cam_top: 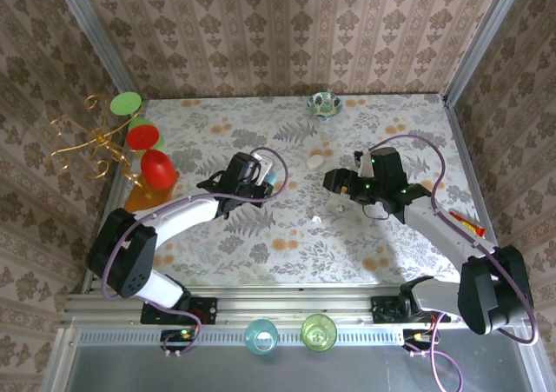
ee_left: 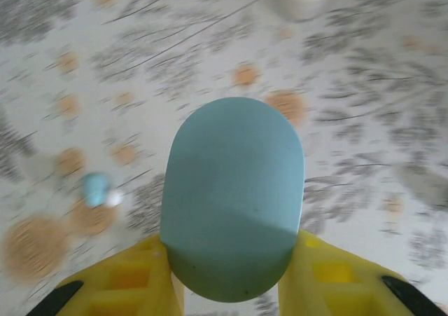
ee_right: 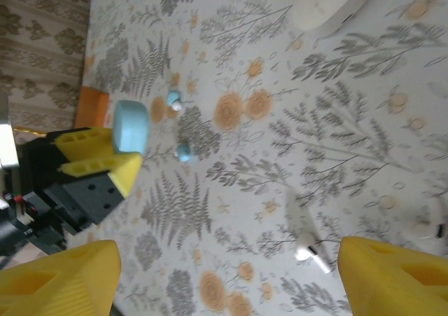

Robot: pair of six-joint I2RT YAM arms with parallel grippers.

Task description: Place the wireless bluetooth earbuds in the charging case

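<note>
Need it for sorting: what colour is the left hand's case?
Pale blue case; left wrist view.

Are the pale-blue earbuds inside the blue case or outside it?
Outside: two pale-blue earbuds lie loose on the table, apart from the blue case.

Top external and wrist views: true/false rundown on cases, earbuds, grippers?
1. The left gripper clamps the pale-blue pebble-shaped plastic case. True.
2. The right gripper holds a white earbud. False: its jaws are open and empty; the white stemmed plastic earbud lies on the floral table.
3. The white pebble-shaped plastic case lies on the table. True.
4. The pale-blue earbuds sit inside the held case. False: two pale-blue glossy buds lie on the table.
</note>
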